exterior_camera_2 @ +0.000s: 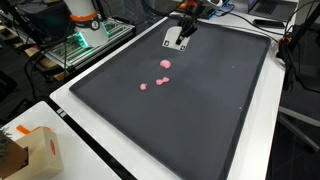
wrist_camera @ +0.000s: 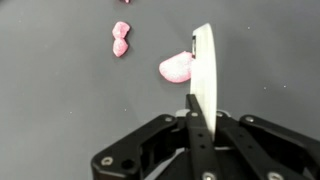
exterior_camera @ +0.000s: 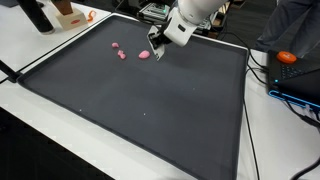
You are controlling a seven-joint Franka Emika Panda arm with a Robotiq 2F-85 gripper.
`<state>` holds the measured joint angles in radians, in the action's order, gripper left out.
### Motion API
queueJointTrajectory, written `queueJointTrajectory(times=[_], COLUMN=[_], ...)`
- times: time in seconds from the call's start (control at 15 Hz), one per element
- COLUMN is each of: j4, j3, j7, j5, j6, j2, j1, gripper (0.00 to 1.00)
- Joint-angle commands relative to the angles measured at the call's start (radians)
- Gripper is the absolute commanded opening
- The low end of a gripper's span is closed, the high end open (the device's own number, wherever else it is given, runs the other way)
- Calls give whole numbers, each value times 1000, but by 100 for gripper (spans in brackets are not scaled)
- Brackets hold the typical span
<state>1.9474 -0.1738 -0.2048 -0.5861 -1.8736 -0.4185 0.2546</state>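
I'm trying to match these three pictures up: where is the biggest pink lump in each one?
In an exterior view: the biggest pink lump lies upper middle, on the black mat.
In an exterior view: the lump lies upper middle again.
Wrist view: the lump sits just above centre.
Shared landmark: the smaller pink bits beside it.

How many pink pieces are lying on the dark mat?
3. The large piece lies beside the fingers; the second piece is further off; the third piece lies beyond it. The arm may hide more.
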Motion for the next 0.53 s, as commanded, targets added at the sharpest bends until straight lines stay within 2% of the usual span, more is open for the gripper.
queueJointTrajectory(times=[0.0,0.47], j4=[-81,-165], j3=[9,11], j7=[-26,-32], j5=[-34,-34], j6=[83,145], j2=[-69,-119], j1=[19,18], gripper=[1,1])
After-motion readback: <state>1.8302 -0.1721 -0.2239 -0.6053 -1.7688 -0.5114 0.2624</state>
